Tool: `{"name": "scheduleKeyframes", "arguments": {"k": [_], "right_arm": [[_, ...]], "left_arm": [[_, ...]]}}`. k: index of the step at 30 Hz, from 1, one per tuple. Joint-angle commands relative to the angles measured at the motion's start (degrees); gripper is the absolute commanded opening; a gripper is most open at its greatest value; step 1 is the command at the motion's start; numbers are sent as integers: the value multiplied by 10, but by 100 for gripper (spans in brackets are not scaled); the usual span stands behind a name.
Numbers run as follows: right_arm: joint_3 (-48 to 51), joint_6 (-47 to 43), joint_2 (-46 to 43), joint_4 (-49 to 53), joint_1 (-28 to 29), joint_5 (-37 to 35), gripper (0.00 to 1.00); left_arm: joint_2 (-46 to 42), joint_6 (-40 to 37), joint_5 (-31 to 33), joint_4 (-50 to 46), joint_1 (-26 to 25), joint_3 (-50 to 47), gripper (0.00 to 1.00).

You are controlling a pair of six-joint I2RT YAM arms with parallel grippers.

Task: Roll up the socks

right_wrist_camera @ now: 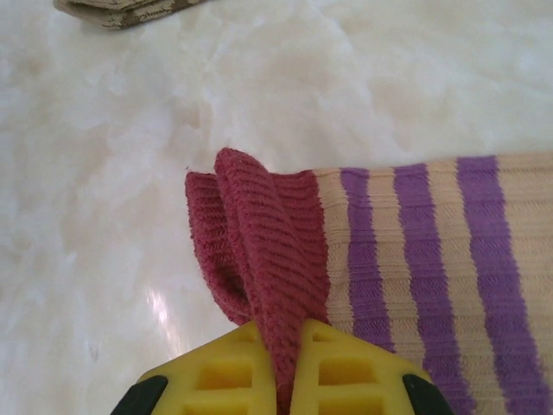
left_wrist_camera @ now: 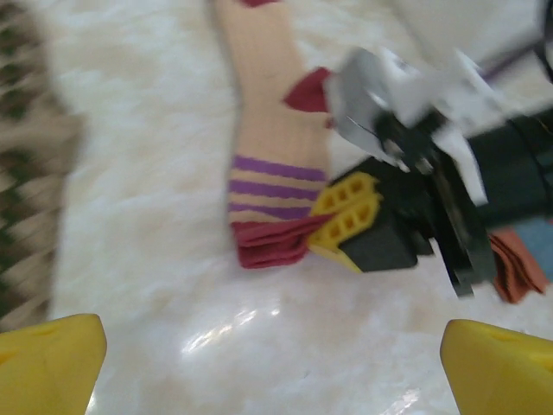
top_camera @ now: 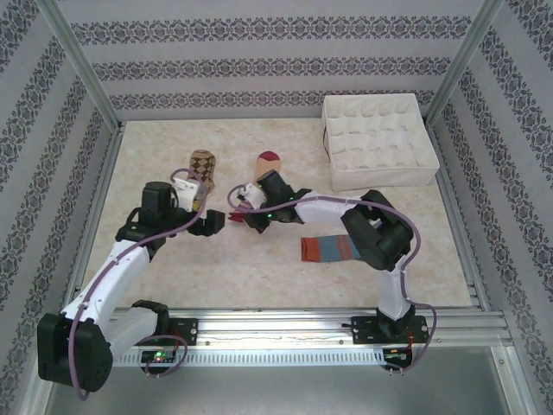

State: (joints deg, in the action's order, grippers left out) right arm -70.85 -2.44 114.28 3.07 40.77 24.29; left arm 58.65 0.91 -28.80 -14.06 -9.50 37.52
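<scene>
The peach sock (top_camera: 269,164) lies lengthwise mid-table, its dark red toe at the far end. Its dark red cuff (right_wrist_camera: 259,233) is pinched between the yellow fingers of my right gripper (right_wrist_camera: 285,380), which is shut on it and lifts it slightly off the marble. In the left wrist view the peach sock (left_wrist_camera: 276,130) has purple bands above the cuff, and the right gripper (left_wrist_camera: 341,216) grips it from the right. My left gripper (left_wrist_camera: 276,380) hangs open just to the left of the cuff, empty. The argyle sock (top_camera: 201,164) lies to the left, and the striped sock (top_camera: 330,250) lies flat to the right.
A white fabric box (top_camera: 378,143) with several small compartments stands at the back right. Patterned walls and metal frame posts enclose the marble table (top_camera: 285,277). The two grippers (top_camera: 218,223) (top_camera: 244,218) sit close together mid-table.
</scene>
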Motion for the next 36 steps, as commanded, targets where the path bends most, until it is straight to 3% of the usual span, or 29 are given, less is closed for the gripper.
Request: {"name": "scheduleKeyframes", "arguments": {"k": [1,4,7,11,16,18,20,26,32,36], "right_arm": [[37,49,-30,14,-31,122,3],[62,65,-36,15,-58,166,3],[75,68,-35,31,-79,198,3],[98,74,-44,33,-99,219,3],[110,71,-56,40,-114,232,3],[110,71,-59,47,-121,243,3],[112,67,-64,55,-125,248,4],[124,57,-85,76,-141,263,4],[132,35,-92,113,-147,264,3],[136,30,-93,126,-147,266,3]], "left_arm": [[12,-52,-43,174,-18,-48,99],[41,-63,-68,286,-39,-85,100],[102,-134,-126,273,-76,-61,100],[146,-182,-114,283,-115,-39,100],[198,-216,-116,248,-128,5,79],[215,-224,-104,271,-144,7,78],[236,-210,-102,343,-153,-13,80],[304,-163,-89,446,-164,-27,80],[353,-133,-100,504,-163,-39,81],[376,-128,-118,514,-164,-37,75]]}}
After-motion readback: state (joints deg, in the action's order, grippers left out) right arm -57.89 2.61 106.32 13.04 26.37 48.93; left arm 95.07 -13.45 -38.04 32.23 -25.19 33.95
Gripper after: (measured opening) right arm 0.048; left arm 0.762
